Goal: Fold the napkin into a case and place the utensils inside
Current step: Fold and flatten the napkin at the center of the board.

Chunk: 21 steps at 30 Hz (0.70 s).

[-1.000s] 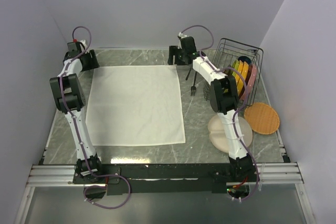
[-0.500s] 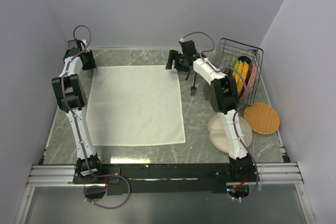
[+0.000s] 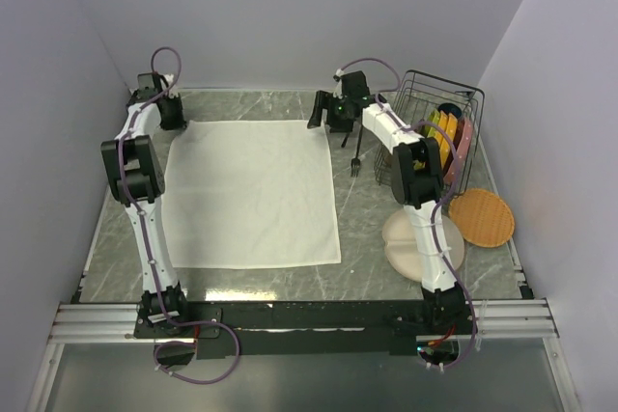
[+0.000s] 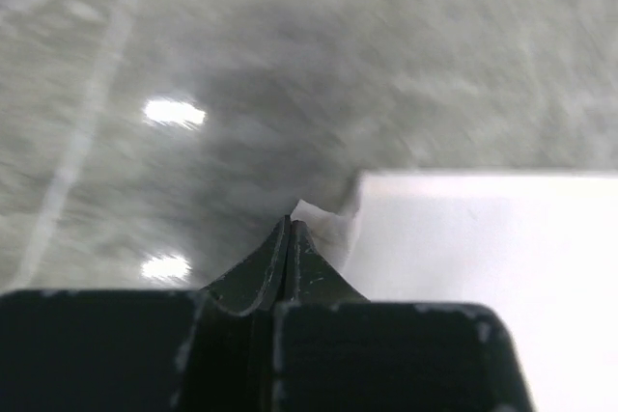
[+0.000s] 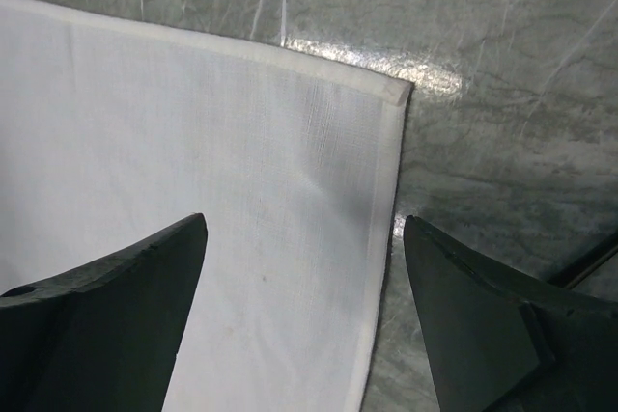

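Observation:
The cream-white napkin (image 3: pixel 251 195) lies flat and unfolded in the middle of the table. My left gripper (image 3: pixel 177 117) is at its far left corner. In the left wrist view the jaws (image 4: pixel 290 229) are pressed together, shut on a small raised tip of the napkin (image 4: pixel 326 227). My right gripper (image 3: pixel 324 115) hovers over the far right corner. Its fingers (image 5: pixel 145 267) stand wide open on either side of the napkin's right hem (image 5: pixel 381 238), holding nothing. A dark fork (image 3: pixel 357 157) lies just right of the napkin beside the right arm. I cannot make out the spoon.
A black wire rack (image 3: pixel 454 94) with colourful plates stands at the back right. A round beige divided plate (image 3: pixel 398 234) and an orange woven disc (image 3: pixel 481 217) lie at the right, near the right arm's lower links. Walls close in on both sides.
The left gripper has moved right onto the napkin's far left corner and closed on it. The right gripper has spread a little wider over the far right corner.

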Tool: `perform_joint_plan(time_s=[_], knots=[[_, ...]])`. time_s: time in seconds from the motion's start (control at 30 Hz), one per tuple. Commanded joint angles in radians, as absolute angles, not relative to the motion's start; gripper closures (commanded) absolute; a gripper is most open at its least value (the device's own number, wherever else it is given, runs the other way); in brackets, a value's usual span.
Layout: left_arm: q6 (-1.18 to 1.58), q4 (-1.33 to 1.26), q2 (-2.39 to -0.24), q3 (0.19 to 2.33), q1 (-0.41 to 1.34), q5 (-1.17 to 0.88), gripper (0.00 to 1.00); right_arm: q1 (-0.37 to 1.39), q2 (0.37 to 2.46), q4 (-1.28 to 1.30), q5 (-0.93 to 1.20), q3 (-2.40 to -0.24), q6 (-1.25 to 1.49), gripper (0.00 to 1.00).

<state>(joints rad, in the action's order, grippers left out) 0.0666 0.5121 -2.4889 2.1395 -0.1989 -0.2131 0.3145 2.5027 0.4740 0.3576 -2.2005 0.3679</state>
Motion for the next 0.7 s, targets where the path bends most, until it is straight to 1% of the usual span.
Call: perform_joint_plan(time_s=[0.0, 0.07, 0.13, 0.3, 0.5, 0.67], knots=[[0.011, 0.531, -2.37, 2.048, -0.169, -0.314, 0.99, 0.307, 2.413, 0.512, 0.416, -2.232, 0.304, 0.07], [-0.064, 0.523, -2.297, 1.993, -0.166, -0.365, 0.99, 0.304, 2.389, 0.518, 0.442, -2.211, 0.281, 0.04], [-0.109, 0.496, -2.217, 1.916, -0.164, -0.371, 0.99, 0.299, 2.369, 0.531, 0.459, -2.2, 0.27, 0.02], [-0.198, 0.504, -2.085, 1.793, -0.158, -0.383, 0.99, 0.285, 2.35, 0.56, 0.492, -2.204, 0.267, 0.02], [-0.31, 0.572, -2.011, 1.706, -0.16, -0.458, 0.99, 0.282, 2.324, 0.577, 0.5, -2.215, 0.238, 0.02], [-0.438, 0.719, -1.964, 1.645, -0.16, -0.526, 0.99, 0.281, 2.322, 0.637, 0.486, -2.218, 0.195, 0.01]])
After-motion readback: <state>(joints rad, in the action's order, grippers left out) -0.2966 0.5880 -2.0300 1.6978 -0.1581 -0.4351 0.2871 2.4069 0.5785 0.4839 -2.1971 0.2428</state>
